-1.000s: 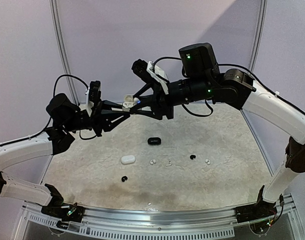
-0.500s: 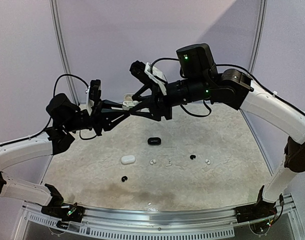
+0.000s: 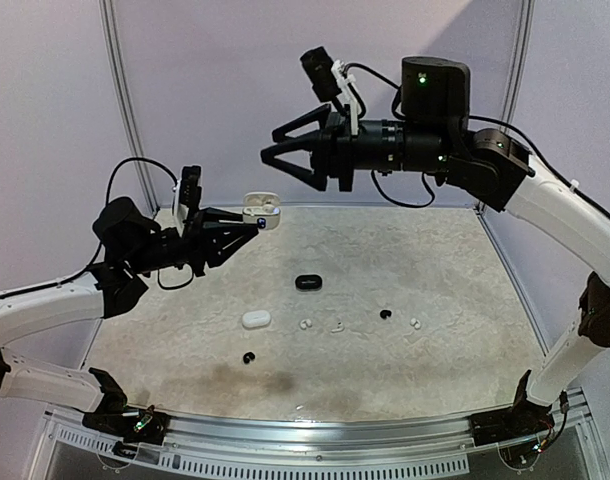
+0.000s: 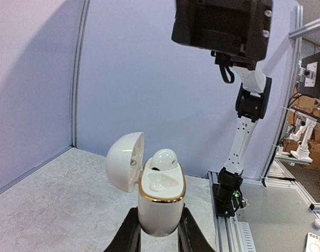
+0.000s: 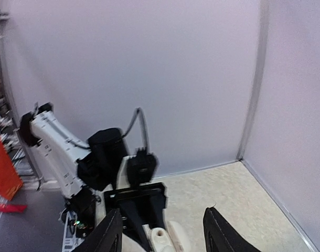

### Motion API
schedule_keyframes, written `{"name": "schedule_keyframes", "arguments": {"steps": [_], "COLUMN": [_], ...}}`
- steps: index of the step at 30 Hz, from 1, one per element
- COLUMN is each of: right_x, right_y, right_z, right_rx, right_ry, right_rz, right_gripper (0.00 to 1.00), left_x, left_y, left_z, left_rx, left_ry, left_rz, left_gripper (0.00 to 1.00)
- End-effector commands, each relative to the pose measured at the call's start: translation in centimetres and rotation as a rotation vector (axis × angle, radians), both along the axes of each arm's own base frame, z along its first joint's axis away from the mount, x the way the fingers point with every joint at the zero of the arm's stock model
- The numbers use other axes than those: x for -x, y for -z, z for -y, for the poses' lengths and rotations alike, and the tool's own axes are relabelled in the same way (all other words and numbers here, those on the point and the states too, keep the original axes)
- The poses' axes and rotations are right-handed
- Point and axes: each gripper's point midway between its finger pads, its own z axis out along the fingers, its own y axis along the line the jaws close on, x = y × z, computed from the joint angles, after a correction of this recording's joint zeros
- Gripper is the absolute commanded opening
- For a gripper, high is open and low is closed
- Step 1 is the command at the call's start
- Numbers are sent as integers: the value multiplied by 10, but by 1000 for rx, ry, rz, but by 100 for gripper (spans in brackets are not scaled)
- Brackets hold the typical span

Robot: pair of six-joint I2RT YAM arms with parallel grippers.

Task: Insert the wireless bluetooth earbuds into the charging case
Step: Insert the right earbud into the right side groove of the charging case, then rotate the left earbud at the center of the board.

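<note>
Seeing one white earbud [image 4: 164,157] now seated in the far well of the open charging case [image 4: 160,202], lid hinged back to the left. Near well apparently vacant. Held aloft left of centre in the overhead view, pinched low on its body by the left claw [image 3: 251,228], clamped tight.

Noting the right claw [image 3: 269,146] gone from the case mouth. A second ago nosed right against it; now lifted to upper centre of frame, well apart, jaws spread with nothing between them. Reading that as one bud delivered and released.

Remaining on the table [image 3: 435,260], lower centre: loose white buds [image 3: 306,324] and black buds [image 3: 385,314], near a shut white case [image 3: 255,319] and a black case [image 3: 308,282]. Likely next: fetching a mate for the vacant well.
</note>
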Motion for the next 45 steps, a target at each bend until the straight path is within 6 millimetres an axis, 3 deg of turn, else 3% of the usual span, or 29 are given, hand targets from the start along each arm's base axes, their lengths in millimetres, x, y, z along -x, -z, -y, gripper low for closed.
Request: {"name": "schedule_keyframes", "arguments": {"steps": [1,2,4,6,9,13,18,23,27,32,38,43,45], "right_x": [-75,-96,-122,-134,-141,-145,-140,-121,-107,-83,-56,-57,-61], "right_y": [-8,6,55,100,151,215,277,331,364,394,398,407,420], "right_z": [51,67,100,115,126,126,111,76,77,74,74,83,86], "right_rx": [-86,-63,62,186,290,430,570,675,791,932,960,1056,1113], "right_ry": [439,594,863,1014,1122,1193,1155,882,709,456,57,-94,-132], "right_rz": [-220,-261,-350,-411,-530,-643,-730,-775,-757,-645,-311,-63,-6], "right_gripper": [53,53,51,51,51,51,45,37,36,46,57,62,62], "left_x": [-13,-17,-26,-33,-40,-40,-33,-31,-30,-29,-27,-27,-27], "left_y": [7,8,12,20,29,32,33,35,35,36,35,34,34], "left_z": [-10,-13,-20,-27,-36,-42,-44,-47,-46,-44,-40,-38,-38], "left_rx": [15,20,18,-5,-43,-49,-39,-44,-48,-55,-67,-80,-85], "left_ry": [-114,-149,-223,-295,-378,-408,-392,-399,-391,-379,-357,-348,-345], "left_rz": [-59,-63,-63,-41,-10,9,18,22,26,31,46,61,64], "left_gripper": [0,0,0,0,0,0,0,0,0,0,0,0,0]}}
